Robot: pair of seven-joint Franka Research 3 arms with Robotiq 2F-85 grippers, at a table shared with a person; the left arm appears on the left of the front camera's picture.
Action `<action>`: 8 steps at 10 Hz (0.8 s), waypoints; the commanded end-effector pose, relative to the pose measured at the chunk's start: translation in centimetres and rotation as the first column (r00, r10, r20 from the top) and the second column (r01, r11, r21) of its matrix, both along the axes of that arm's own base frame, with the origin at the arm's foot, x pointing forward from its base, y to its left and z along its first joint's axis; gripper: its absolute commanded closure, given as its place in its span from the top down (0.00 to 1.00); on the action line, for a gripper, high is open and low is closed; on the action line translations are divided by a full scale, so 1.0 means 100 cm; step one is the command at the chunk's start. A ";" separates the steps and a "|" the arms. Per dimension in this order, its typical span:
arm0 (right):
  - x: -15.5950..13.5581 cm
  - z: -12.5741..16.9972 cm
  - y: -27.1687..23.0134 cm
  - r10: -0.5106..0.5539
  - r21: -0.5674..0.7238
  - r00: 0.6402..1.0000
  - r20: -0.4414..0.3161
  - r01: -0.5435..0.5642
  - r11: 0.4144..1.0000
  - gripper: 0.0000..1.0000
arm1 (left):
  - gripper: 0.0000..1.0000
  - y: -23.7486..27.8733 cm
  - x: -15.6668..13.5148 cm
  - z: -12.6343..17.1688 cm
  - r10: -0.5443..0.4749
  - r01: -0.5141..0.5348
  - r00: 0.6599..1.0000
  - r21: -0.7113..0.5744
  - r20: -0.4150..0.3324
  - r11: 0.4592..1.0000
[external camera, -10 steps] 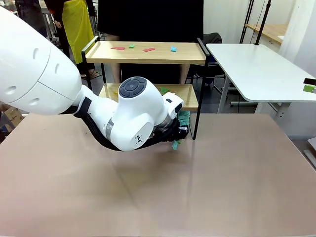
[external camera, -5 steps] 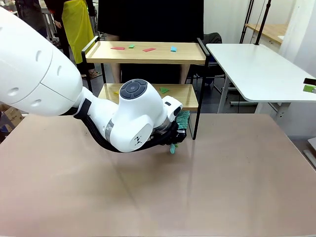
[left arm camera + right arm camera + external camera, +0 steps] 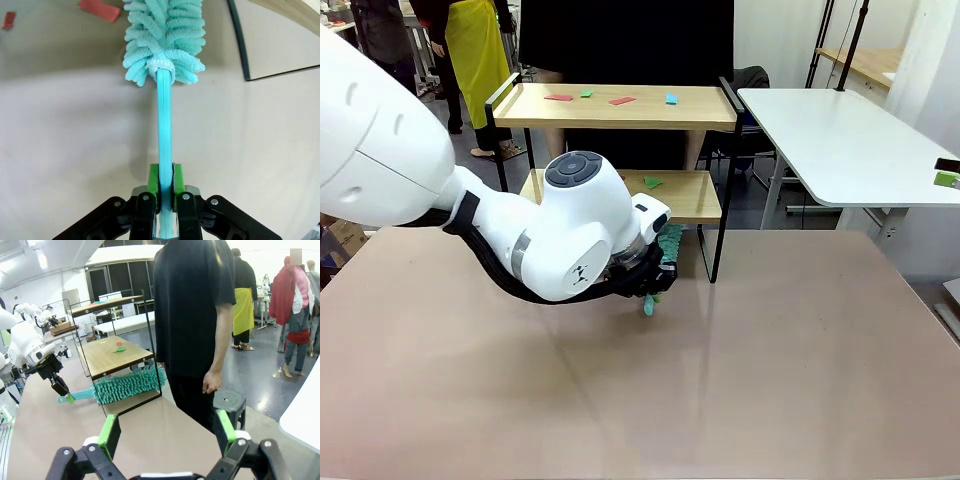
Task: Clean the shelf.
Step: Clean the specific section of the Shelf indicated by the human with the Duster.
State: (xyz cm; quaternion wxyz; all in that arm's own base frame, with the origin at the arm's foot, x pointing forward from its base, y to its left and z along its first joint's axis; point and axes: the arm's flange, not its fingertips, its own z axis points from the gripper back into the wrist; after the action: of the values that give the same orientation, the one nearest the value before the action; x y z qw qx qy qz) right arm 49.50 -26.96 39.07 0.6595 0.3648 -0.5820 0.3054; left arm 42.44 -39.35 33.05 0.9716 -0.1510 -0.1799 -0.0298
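One duster (image 3: pixel 165 35), seemingly light and soft-headed, is sitting in your left claw (image 3: pixel 165 172), which is clenching its thin, slippery-looking handle end; your right claw (image 3: pixel 167 432) is hanging released.

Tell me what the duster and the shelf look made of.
Duster head: teal chenille-type microfibre, going by the thick fuzzy strands.
Handle: smooth, glossy teal strip, probably plastic.
Shelf boards: light wood or wood-look laminate, matte.
Frame: thin black bars, likely painted metal.

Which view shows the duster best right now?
The right wrist view: the duster shows nearly whole, side-on, handle to head. The left wrist view shows its handle clamped in the left tool and part of the head; in the front view the left arm hides most.
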 end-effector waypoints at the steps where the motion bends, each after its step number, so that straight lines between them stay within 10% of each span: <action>1: 0.001 0.002 0.002 0.002 -0.003 1.000 0.004 -0.002 1.000 1.00 | 0.13 0.023 -0.010 0.007 0.049 -0.048 0.999 0.057 -0.011 0.997; 8: 0.001 0.002 0.002 0.002 -0.003 1.000 0.004 -0.002 1.000 1.00 | 0.13 0.089 -0.030 0.008 0.164 -0.168 0.986 0.293 0.040 0.941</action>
State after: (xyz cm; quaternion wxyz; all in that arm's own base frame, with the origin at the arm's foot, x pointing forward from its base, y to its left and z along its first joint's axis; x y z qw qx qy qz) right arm 49.50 -26.96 39.07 0.6594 0.3649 -0.5820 0.3054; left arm 41.82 -30.31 33.57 0.9815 -0.0149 -0.1906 0.0057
